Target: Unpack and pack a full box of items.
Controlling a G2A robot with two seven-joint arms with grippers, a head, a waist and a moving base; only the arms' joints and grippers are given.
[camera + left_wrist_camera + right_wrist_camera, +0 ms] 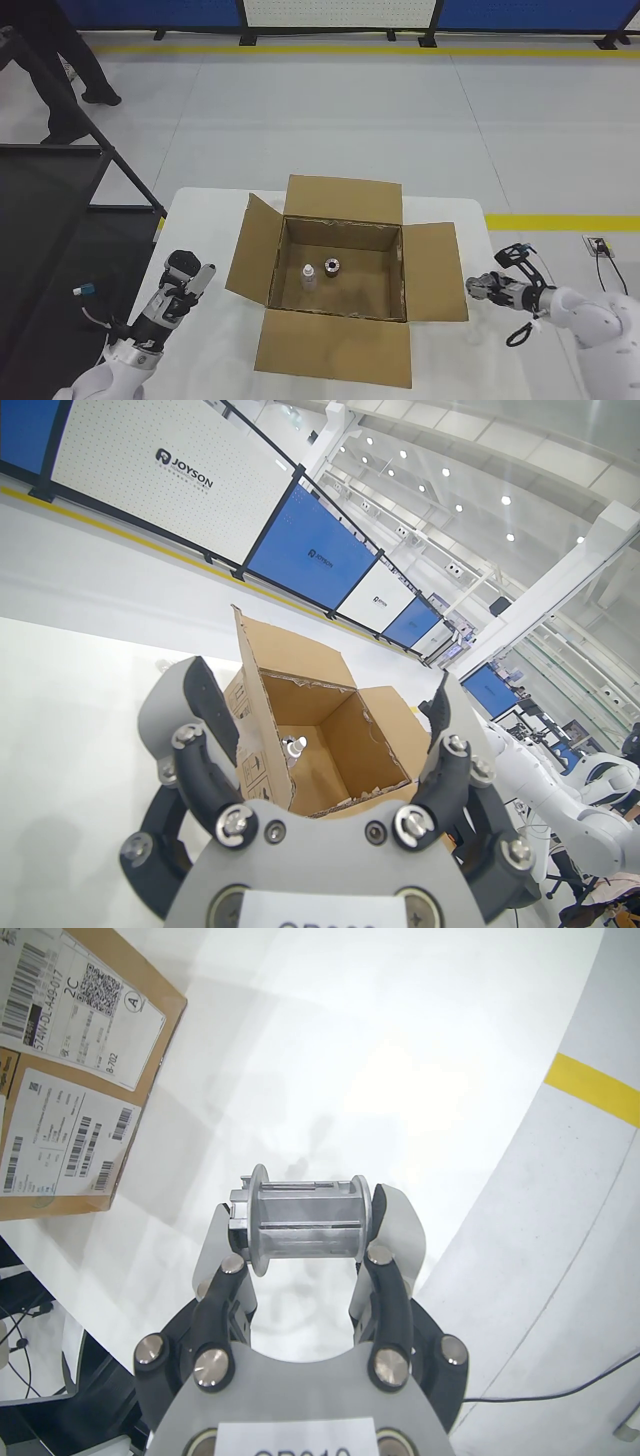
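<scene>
One spool in right tool, box near

Your left gripper, fingers spread, faces the box; its raised flap stands just ahead. Inside, a bottle and a dark part stand mid-floor, with room around them. Your right gripper grips a spool; the labelled flap lies alongside and bare table ahead.

Workshop surroundings, live.
White table centre stage, black rack just beside it, yellow floor line beyond, blue and white panels along the back.
</scene>
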